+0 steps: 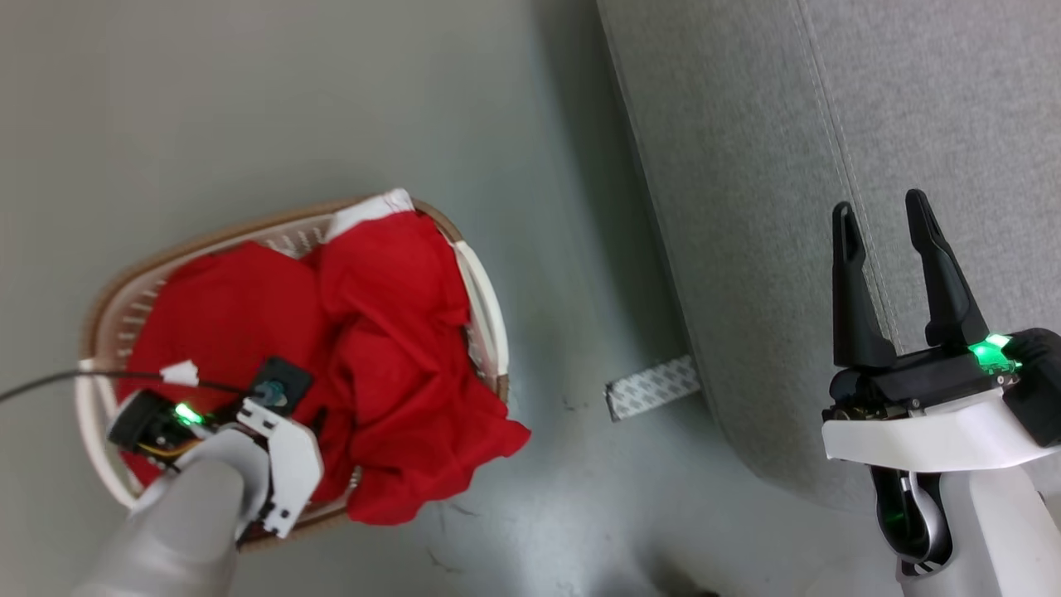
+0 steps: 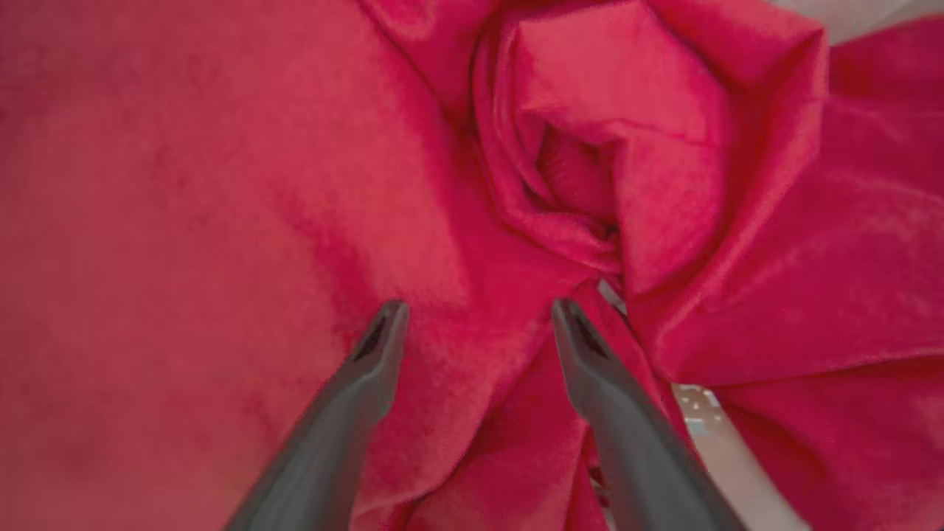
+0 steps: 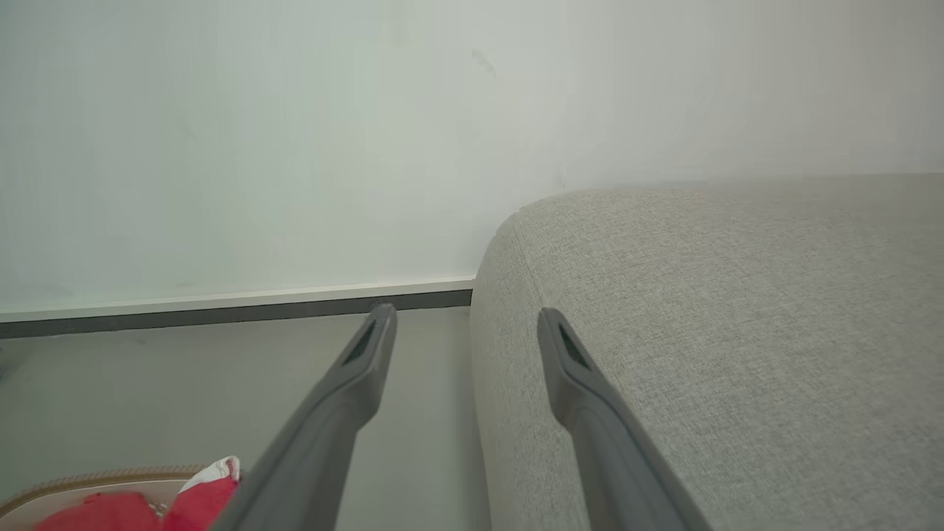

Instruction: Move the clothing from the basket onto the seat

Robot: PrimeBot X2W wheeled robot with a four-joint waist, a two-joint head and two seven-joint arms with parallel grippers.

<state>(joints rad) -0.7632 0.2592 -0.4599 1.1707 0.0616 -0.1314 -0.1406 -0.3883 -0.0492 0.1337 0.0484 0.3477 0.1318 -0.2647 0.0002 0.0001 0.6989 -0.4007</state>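
One basket sits on the floor, heaped with red clothing that spills over its rim. One grey sofa stands nearby, with one patterned strip between them. The left gripper hangs spread over the cloth. The right gripper is spread above the sofa.

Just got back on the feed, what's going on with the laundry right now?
The left end effector is down in the basket, open and poised right at the red clothes; nothing is pinched yet. The clothes lie heaped in the basket, with one piece hanging over the rim toward the floor. The right end effector is open and holds nothing, raised over the edge of the grey sofa beside the basket.
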